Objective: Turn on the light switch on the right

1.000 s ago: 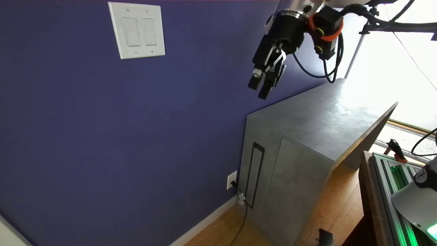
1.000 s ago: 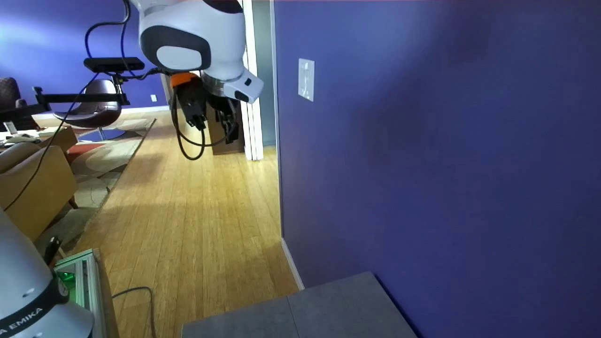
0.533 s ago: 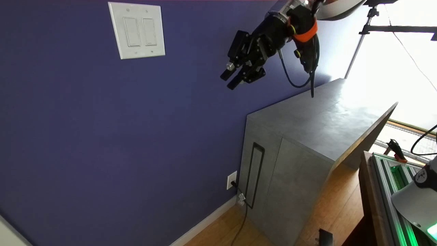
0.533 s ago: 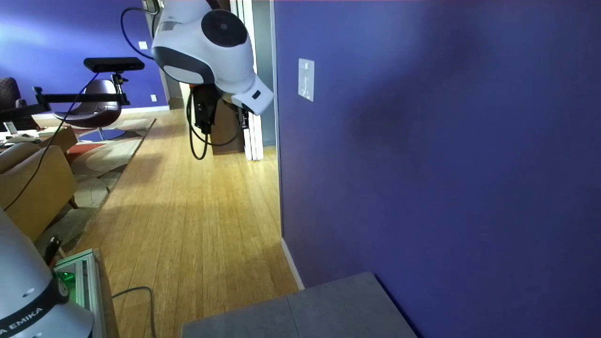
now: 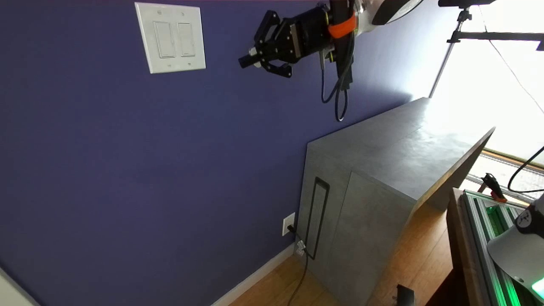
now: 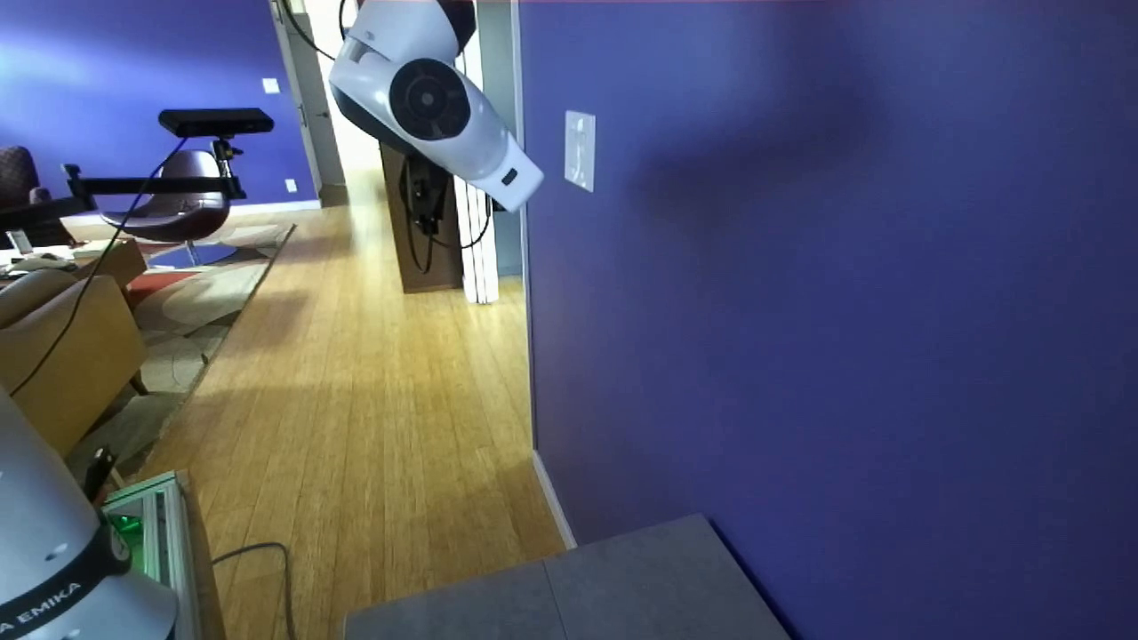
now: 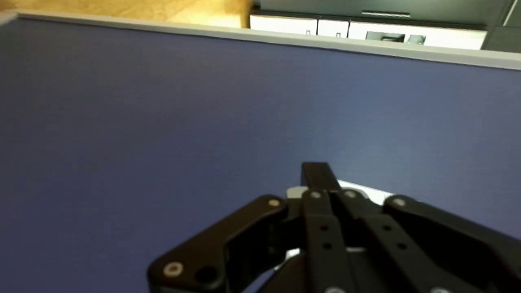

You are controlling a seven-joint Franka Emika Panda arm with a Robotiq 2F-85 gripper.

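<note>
The blue-purple wall (image 5: 148, 178) takes up much of both exterior views and most of the wrist view, where a pale strip of trim (image 7: 260, 36) runs along its edge. Beside it a wooden floor (image 6: 373, 400) stretches far back. A grey cabinet (image 5: 374, 216) stands against the wall, light shining on its top, and well apart from it is a tan upholstered seat (image 6: 89, 356). The robot arm (image 6: 436, 107) shows at the top, its white wrist housing (image 6: 498, 169) tilted down toward the wall. On it the pincer (image 5: 243, 62) is narrow, its fingers (image 7: 319, 175) side by side and meeting at the tips, in front of the wall.

The squarish white wall plate (image 5: 179, 65) is high on the wall, left of the pincer in an exterior view and apart from it, with blue between the two. In the wrist view a white patch (image 7: 373, 194) shows behind the fingers, mostly covered; whether it is this plate is unclear. Low down, just beside the cabinet, is the small white outlet plate (image 5: 289, 220). In the wall plate stand the left-hand paddle (image 5: 165, 40) and the light switch (image 5: 186, 40), side by side, the switch on the right; how either is tipped is too fine to make out
</note>
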